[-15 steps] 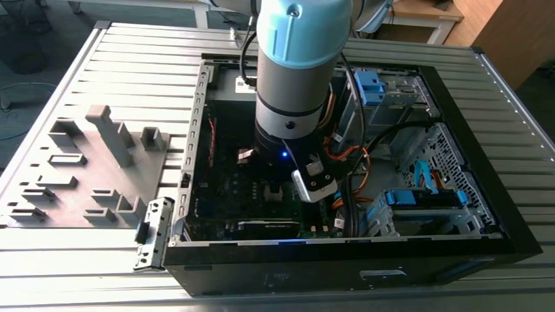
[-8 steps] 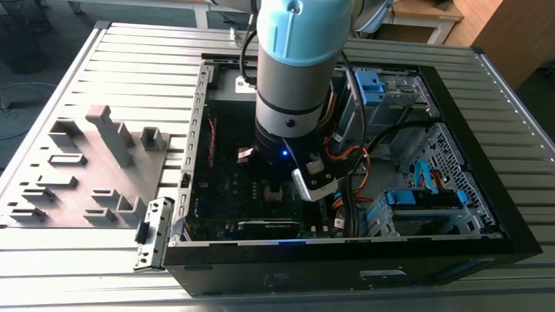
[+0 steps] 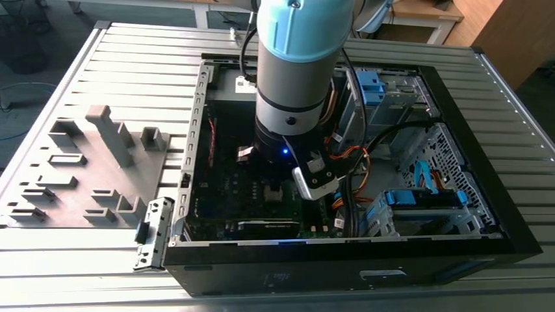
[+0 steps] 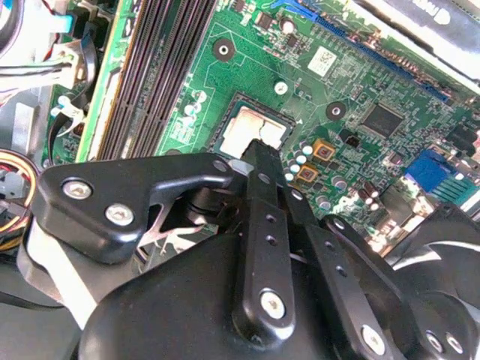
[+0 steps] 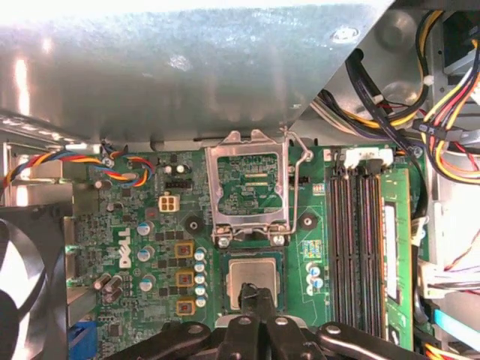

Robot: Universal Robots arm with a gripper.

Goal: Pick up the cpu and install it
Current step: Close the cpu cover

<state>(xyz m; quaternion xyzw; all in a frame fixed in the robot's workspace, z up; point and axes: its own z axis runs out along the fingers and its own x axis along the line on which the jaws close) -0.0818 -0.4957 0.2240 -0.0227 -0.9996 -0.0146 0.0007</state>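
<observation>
Inside the open computer case (image 3: 347,266), which lies flat on the slatted metal table (image 3: 130,65), the arm (image 3: 295,78) reaches straight down over the motherboard (image 3: 234,195). The cpu (image 5: 253,276) lies flat in its socket towards the middle of the board, its dull silver face up, also seen in the second wrist view (image 4: 251,129). The metal socket bracket (image 5: 249,187) is flipped up and open just beside it, on the side nearer the case's wall. The long memory slots (image 5: 352,240) run along the board's edge next to the socket. The gripper (image 5: 255,294) hangs right at the chip's near edge, its jaws drawn narrow, tips almost together with nothing visible between them (image 4: 259,148). I cannot tell whether they touch the chip. A grey fixture block (image 3: 95,162) sits on the table near its edge, right beside the case.
</observation>
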